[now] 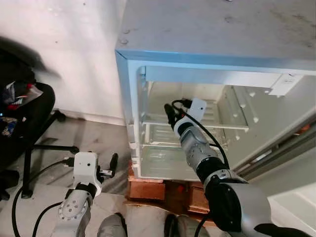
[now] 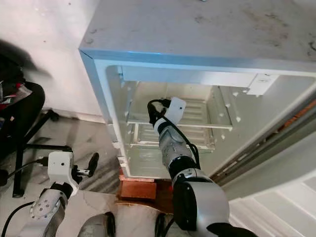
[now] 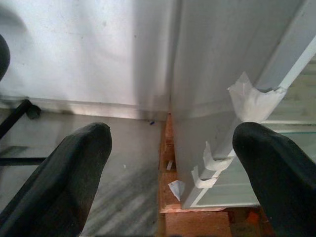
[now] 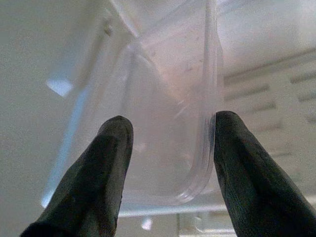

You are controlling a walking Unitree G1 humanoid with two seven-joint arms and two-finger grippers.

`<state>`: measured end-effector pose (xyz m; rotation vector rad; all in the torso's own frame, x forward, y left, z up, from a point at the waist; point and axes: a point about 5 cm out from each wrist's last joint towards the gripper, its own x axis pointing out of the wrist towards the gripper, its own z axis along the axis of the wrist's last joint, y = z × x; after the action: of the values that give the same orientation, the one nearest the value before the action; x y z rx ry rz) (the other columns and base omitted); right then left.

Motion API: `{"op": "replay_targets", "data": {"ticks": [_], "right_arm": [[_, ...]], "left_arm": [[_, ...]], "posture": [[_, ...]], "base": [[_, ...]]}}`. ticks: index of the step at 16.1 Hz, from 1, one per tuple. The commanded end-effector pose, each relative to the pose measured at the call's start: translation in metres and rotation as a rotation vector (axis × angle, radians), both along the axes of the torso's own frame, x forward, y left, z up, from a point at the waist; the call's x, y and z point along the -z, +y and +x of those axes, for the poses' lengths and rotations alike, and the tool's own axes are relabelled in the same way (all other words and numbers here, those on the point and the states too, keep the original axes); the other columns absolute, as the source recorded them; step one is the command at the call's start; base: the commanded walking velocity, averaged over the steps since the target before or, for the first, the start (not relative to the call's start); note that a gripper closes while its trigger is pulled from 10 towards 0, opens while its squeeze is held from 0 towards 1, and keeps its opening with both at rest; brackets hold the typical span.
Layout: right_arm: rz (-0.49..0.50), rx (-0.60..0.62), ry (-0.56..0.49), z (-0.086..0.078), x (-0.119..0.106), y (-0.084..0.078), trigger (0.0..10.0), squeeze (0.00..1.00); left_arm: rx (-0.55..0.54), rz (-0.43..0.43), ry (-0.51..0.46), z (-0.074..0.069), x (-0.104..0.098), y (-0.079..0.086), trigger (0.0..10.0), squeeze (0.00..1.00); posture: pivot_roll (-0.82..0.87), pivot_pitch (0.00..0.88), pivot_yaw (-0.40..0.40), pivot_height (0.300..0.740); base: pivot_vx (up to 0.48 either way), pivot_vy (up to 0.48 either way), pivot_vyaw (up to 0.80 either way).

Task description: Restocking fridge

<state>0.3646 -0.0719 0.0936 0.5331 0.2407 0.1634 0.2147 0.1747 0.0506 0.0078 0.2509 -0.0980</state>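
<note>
A small white fridge (image 1: 217,29) stands open on red bricks, with clear shelves (image 1: 163,121) inside. My right arm reaches into it, and the right gripper (image 1: 169,114) is at the upper shelf near the left inner wall. In the right wrist view its fingers (image 4: 247,168) sit on either side of a clear plastic container (image 4: 173,108), touching its edges. My left gripper (image 1: 110,167) is held low to the left of the fridge, above the floor. In the left wrist view the left gripper (image 3: 170,168) is open and empty, facing the fridge's lower left corner.
Red bricks (image 1: 145,187) prop up the fridge. A black office chair (image 1: 29,123) with bags on it stands at the left, its base reaching across the floor. The open fridge door (image 1: 291,143) lies at the right. A white wall (image 1: 74,49) is behind.
</note>
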Motion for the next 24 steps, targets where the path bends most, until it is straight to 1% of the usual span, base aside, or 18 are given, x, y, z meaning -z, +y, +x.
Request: {"op": "replay_targets", "data": {"ticks": [1,3,5,7,9,10,12,13,14,16,19,21,22,23,24], "right_arm": [[0.023,0.014,-0.036,0.003,-0.007,-0.003,10.0,1.0],[-0.022,0.009,-0.074,0.005,-0.011,-0.007,10.0,1.0],[-0.095,0.012,-0.102,0.005,-0.009,-0.017,10.0,1.0],[-0.14,0.022,-0.108,0.002,-0.004,-0.026,10.0,1.0],[-0.242,-0.005,-0.141,-0.004,0.003,-0.035,10.0,1.0],[-0.261,0.0,-0.155,-0.006,0.005,-0.04,10.0,1.0],[-0.241,0.047,-0.172,-0.007,0.004,-0.053,10.0,1.0],[-0.237,0.065,-0.197,-0.008,0.002,-0.058,10.0,1.0],[-0.252,0.082,-0.275,-0.012,-0.005,-0.067,10.0,1.0],[-0.28,0.088,-0.345,-0.018,-0.012,-0.072,10.0,1.0],[-0.289,0.124,-0.376,-0.026,-0.016,-0.083,10.0,1.0],[-0.293,0.158,-0.398,-0.038,-0.018,-0.09,10.0,1.0],[-0.293,0.161,-0.4,-0.041,-0.019,-0.091,10.0,1.0],[-0.319,0.158,-0.395,-0.055,-0.014,-0.091,10.0,1.0],[-0.338,0.149,-0.389,-0.064,-0.01,-0.091,10.0,1.0]], "left_arm": [[-0.002,0.015,0.036,-0.003,0.006,0.002,10.0,0.0],[0.001,0.018,0.038,-0.003,0.007,0.002,10.0,0.0],[0.001,0.021,0.038,-0.003,0.007,0.002,10.0,0.0],[-0.002,0.023,0.039,-0.004,0.007,0.002,10.0,0.0],[0.0,0.021,0.04,-0.004,0.008,0.001,10.0,0.0],[0.003,0.02,0.041,-0.004,0.008,0.001,10.0,0.0],[0.008,0.02,0.042,-0.003,0.008,0.0,10.0,0.0],[0.009,0.02,0.042,-0.003,0.008,0.0,10.0,0.0],[0.01,0.021,0.039,-0.001,0.008,0.0,10.0,0.0],[0.005,0.022,0.025,0.005,0.006,0.0,10.0,0.0],[-0.018,0.03,-0.002,0.014,-0.001,0.0,10.0,0.0],[-0.029,0.038,-0.009,0.016,-0.005,-0.002,10.0,0.0],[-0.03,0.039,-0.009,0.016,-0.005,-0.002,10.0,0.0],[-0.024,0.047,0.001,0.016,-0.002,-0.002,10.0,0.0],[-0.022,0.047,0.006,0.017,0.0,-0.003,10.0,0.0]], "posture": [[0.15,0.176,-0.056,0.74],[0.16,0.175,-0.055,0.74],[0.16,0.174,-0.057,0.74],[0.16,0.173,-0.06,0.74],[0.15,0.171,-0.058,0.74],[0.15,0.171,-0.058,0.74],[0.15,0.17,-0.056,0.74],[0.14,0.167,-0.052,0.74],[0.13,0.165,-0.054,0.74],[0.12,0.161,-0.055,0.74],[0.11,0.16,-0.052,0.74],[0.1,0.156,-0.045,0.74],[0.1,0.155,-0.044,0.74],[0.09,0.149,-0.045,0.74],[0.08,0.134,-0.047,0.74]], "base": [[0.0,0.0,0.0],[0.0,0.0,0.0],[0.0,0.0,0.0],[0.0,0.0,0.0],[0.0,0.0,0.0],[0.0,0.0,0.0],[0.0,0.0,0.0],[0.0,0.0,0.0],[0.0,0.0,0.0],[0.0,0.0,0.0],[0.0,0.0,0.0],[0.0,0.0,0.0],[0.0,0.0,0.0],[0.0,0.0,0.0],[0.0,0.0,0.0]]}}
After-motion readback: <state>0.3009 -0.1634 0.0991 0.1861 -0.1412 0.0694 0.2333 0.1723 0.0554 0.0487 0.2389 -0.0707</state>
